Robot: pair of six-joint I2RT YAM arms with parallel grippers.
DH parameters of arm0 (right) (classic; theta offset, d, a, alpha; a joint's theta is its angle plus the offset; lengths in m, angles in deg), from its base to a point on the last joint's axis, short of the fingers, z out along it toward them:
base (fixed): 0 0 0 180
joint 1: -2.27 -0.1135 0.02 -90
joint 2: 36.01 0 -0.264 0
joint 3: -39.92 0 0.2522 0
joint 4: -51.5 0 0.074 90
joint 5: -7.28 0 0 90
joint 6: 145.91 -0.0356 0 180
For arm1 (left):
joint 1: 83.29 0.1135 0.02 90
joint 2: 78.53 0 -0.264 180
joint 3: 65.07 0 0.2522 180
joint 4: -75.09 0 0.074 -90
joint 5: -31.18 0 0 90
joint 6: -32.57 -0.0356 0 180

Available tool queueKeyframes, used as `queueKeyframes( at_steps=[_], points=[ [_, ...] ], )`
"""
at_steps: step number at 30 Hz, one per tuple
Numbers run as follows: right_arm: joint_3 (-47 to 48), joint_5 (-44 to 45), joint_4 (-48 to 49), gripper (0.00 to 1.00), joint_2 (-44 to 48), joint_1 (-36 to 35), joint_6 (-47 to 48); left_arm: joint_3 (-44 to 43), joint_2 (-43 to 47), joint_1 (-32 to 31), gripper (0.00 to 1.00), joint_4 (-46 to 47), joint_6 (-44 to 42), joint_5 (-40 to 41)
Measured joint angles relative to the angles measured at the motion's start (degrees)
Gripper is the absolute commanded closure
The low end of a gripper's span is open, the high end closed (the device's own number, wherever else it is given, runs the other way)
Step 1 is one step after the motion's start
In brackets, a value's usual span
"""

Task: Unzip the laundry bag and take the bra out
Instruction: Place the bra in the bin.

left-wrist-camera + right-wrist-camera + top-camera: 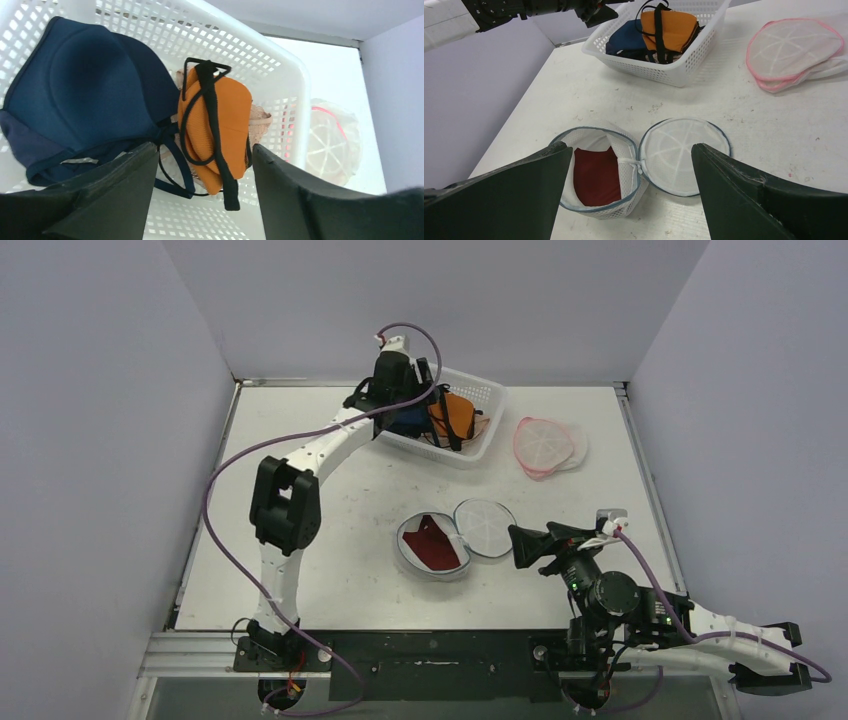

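Laundry bag [621,142] sits near the centre of the surface [350,480], zip run fully round. Its round lid [684,155] is folded flat at 3 o'clock, attached only at a short hinge. The red bra [596,176] lies inside the open cup, not yet lifted out. Judgement: unzip done, removal pending. The right fingers [744,200] are spread wide and empty, high over the surface just at 3 o'clock of the lid. They point at the bag's mouth, which looks like staging for a reach into the cup. The left fingers [115,195] are also wide and hold nothing. They hang over the white basket [280,55] at 12 o'clock, above a navy bra [90,90] and an orange bra [220,120] lying in it. The basket is probably the drop point for extracted items, which would explain that arm's position. A pink-trimmed mesh bag [545,445] lies flat at 3 o'clock of the basket, well apart from the working bag.
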Motion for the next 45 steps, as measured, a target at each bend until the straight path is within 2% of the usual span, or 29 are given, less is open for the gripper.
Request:
queueKeyframes(
  at_steps=[3,6,7,13,22,25,29,34,37,38,40,41,45],
  points=[
    [0.0,0.0,-0.02,0.06,-0.11,0.0,0.0,-0.59,-0.46,-0.02,0.67,0.85,0.46,-1.29],
    [0.0,0.02,-0.04,0.06,-0.11,0.0,0.0,-3.04,-2.91,-0.11,0.85,1.2,1.01,-3.04],
    [0.0,0.02,-0.04,0.06,-0.11,0.0,0.0,-4.22,-4.09,-0.15,0.88,1.46,1.16,-3.76],
    [0.0,0.09,-0.09,0.06,-0.11,0.0,-0.04,-8.46,-10.36,-0.7,0.94,2.03,2.36,-6.1],
    [0.0,0.26,-0.52,0.06,-0.11,0.0,-0.48,-10.36,-15.28,-0.74,0.93,0.7,2.43,-6.4],
    [0.0,0.28,-0.46,0.07,-0.24,0.0,-0.28,-10.32,-15.17,-0.72,0.85,1.57,2.47,-6.75],
    [0.0,0.17,-0.42,0.09,-1.88,0.0,-0.22,-9.64,-13.7,-0.7,0.57,1.46,1.9,-7.21],
    [0.0,0.0,-0.42,0.1,-4.92,0.0,-1.07,-2.95,-3.98,-0.72,0.38,0.04,1.88,-7.08],
    [-0.02,-0.28,0.35,0.1,-6.4,0.0,-2.01,5.84,8.26,-0.94,0.3,-0.52,2.58,-5.42],
    [-0.02,-0.7,0.9,0.1,-6.8,0.0,-2.08,9.7,13.73,-1.09,0.25,-0.46,3.04,-4.79],
    [-0.02,-2.03,2.36,0.1,-7.69,0.0,-1.95,17.68,24.72,-1.49,0.06,0.26,4.26,-4.33],
    [0.0,-2.91,3.08,0.1,-8.59,0.0,-1.81,23.5,31.65,-1.62,0.02,2.93,5.44,-5.25],
    [0.17,-6.03,4.5,0.06,-14.36,0.0,-0.83,48.78,54.99,-0.74,0.04,15.28,11.69,-11.13]
  ],
)
